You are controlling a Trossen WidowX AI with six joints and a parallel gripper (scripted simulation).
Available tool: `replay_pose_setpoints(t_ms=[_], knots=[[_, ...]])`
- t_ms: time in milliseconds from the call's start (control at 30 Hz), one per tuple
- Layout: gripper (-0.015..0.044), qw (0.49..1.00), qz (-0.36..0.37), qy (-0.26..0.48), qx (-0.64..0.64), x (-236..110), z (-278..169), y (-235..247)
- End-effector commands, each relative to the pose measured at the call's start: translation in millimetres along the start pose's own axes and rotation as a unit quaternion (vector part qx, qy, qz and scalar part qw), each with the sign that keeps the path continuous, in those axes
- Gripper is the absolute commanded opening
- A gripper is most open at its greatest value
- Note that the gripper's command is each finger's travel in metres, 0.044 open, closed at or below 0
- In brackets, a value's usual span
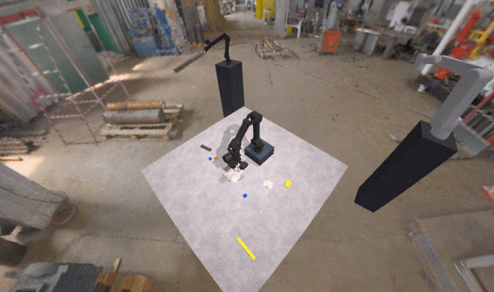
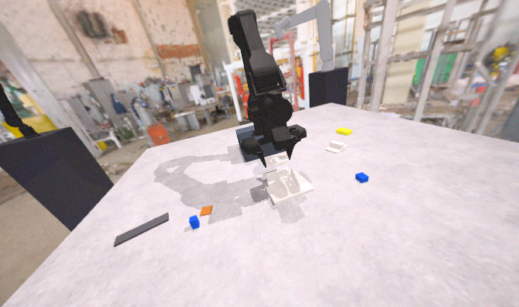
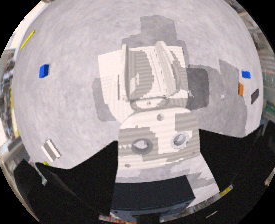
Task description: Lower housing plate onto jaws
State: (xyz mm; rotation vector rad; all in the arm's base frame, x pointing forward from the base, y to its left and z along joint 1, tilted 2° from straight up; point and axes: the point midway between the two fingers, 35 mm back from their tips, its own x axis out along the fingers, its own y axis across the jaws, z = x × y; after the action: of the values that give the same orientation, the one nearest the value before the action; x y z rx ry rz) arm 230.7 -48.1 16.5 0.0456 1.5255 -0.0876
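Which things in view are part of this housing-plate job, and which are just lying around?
Part of the job:
- housing plate, held in the tool
- white base with the jaws

Apparently just lying about:
- two blue blocks
- orange piece
- dark bar
- two yellow pieces
- small white part

Housing plate [image 3: 160, 131] between the gripper's [image 2: 277, 163] [image 3: 159, 145] fingertips: matt white, plastic-like, smooth as far as the coarse wrist view allows. Gripper: matt black. Tabletop [image 1: 205, 206] [image 2: 258, 263] [image 3: 73, 100] below it: mottled, stone-like, matt. Blue block [image 1: 245, 195] [image 2: 362, 177] [image 3: 44, 71] near the gripper: matt, plastic-like.
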Motion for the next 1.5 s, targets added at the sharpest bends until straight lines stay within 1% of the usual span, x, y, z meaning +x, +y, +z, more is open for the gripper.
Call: replay_pose_setpoints(t_ms=[0,600,1467], knots=[[0.0351,1.000,0.001,0.000,0.001,7,0,0],[0.0351,1.000,0.001,0.001,0.000,35,-3,1],[0.0351,1.000,0.001,0.001,-0.002,38,-3,1]])
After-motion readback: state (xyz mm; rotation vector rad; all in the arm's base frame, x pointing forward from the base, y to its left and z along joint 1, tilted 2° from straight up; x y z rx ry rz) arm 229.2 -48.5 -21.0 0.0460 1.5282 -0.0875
